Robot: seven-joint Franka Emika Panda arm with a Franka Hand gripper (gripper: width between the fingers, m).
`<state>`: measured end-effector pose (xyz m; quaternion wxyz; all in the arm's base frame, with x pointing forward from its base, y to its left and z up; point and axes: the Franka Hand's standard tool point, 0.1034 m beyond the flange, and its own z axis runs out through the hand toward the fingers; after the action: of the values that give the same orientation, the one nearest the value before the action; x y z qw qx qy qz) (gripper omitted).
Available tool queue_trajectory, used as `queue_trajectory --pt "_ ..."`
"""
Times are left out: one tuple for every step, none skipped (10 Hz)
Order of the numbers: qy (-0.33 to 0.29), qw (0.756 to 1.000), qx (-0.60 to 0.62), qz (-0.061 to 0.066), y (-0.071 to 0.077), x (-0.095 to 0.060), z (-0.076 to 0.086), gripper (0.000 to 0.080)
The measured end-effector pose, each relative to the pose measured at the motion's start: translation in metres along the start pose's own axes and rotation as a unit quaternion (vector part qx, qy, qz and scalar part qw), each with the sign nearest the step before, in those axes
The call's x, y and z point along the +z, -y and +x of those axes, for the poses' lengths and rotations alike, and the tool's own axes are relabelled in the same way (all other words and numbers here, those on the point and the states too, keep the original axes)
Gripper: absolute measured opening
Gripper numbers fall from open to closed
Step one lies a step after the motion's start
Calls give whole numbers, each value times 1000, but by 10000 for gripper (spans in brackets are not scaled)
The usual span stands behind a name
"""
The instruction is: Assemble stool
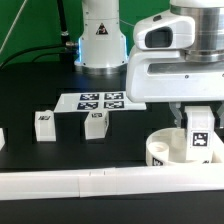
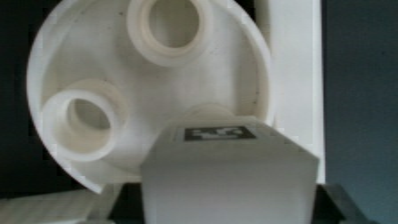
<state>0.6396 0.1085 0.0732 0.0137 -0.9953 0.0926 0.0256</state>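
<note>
Exterior view contents are taken from front to back. Along the bottom edge of the frame a long white rail [image 1: 80, 183] is laid across the bench [image 1: 25, 95]. Just behind it, at the lower right, the round seat disc [image 1: 160, 152] is found. Over its near side a leg [image 1: 201, 143] is carried by the end effector [image 1: 200, 128], whose fingers appear pinched onto the leg's sides. In the wrist view the leg [image 2: 222, 170] is shown close before the seat disc [image 2: 89, 110], with two round recesses exposed; whether the two parts touch cannot be told. The step in hand is judged to be the seating of this leg in a recess, so alignment over one hole and a straight, steady push are called for next. Little room is available at the lower right, where the rail and the seat rim lie close together. Farther back, at mid left, a loose leg [image 1: 45, 123] and a second loose leg [image 1: 95, 123] are stood well apart from the seat disc, with open bench around them. Beyond them the marker board [image 1: 100, 100] is seen, and the arm's base [image 1: 100, 40] at the upper centre.
</note>
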Motion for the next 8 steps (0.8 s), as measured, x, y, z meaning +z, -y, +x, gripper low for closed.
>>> queue_trajectory --pt "-2 996 92 13 -1 0 0 337" --pt "-1 982 189 23 0 0 0 337" --pt "7 965 259 36 -1 0 1 337" --pt "19 937 345 53 -1 0 1 337" --pt "28 910 407 72 -4 -1 2 337" --pt "29 901 426 82 -4 -1 2 337" --pt "32 884 459 81 -3 -1 1 337" --pt "34 872 481 80 -2 -1 1 337"
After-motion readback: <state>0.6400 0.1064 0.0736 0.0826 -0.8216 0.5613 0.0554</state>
